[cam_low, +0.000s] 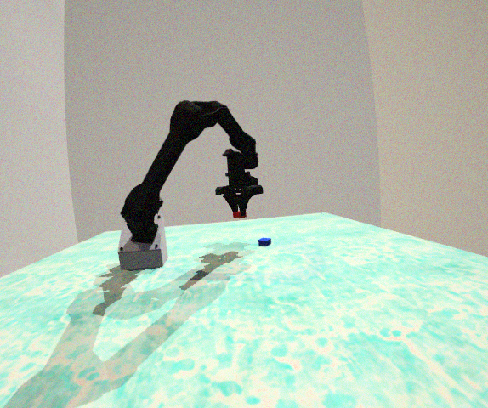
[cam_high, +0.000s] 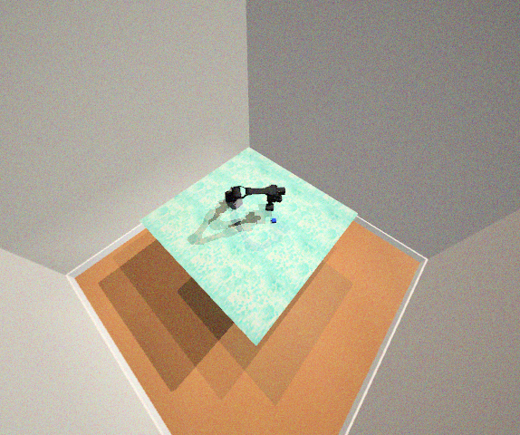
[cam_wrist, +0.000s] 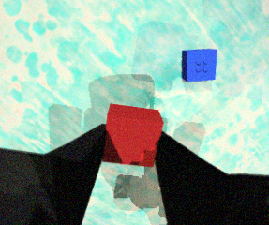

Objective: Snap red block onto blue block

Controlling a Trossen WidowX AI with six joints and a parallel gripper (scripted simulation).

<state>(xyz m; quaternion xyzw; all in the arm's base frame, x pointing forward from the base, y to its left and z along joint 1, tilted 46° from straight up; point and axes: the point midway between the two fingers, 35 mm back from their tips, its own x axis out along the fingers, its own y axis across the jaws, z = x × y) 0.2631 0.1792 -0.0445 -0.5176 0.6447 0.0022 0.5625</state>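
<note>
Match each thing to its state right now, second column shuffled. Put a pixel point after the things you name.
1. red block (cam_low: 239, 214) (cam_wrist: 133, 131)
2. blue block (cam_high: 273, 220) (cam_low: 264, 241) (cam_wrist: 201, 65)
3. gripper (cam_high: 269, 207) (cam_low: 239, 213) (cam_wrist: 131, 133)
4. arm's base (cam_low: 142, 259)

A. shut on a block
B. grey, standing on the patterned surface
C. held in the air
D. resting on the patterned surface, studs up

Pairs: 1-C, 2-D, 3-A, 4-B

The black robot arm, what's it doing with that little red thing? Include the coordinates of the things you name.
The arm has the red block (cam_low: 237, 214) (cam_wrist: 133, 128) pinched in its gripper (cam_low: 239, 214) (cam_wrist: 131, 133) and is holding it up above the table (cam_high: 255, 290) (cam_low: 323, 329). The blue block (cam_high: 273, 220) (cam_low: 264, 241) (cam_wrist: 200, 65) sits on the table, off to one side. The red one is meant to be pressed onto it, but they aren't joined yet.
</note>
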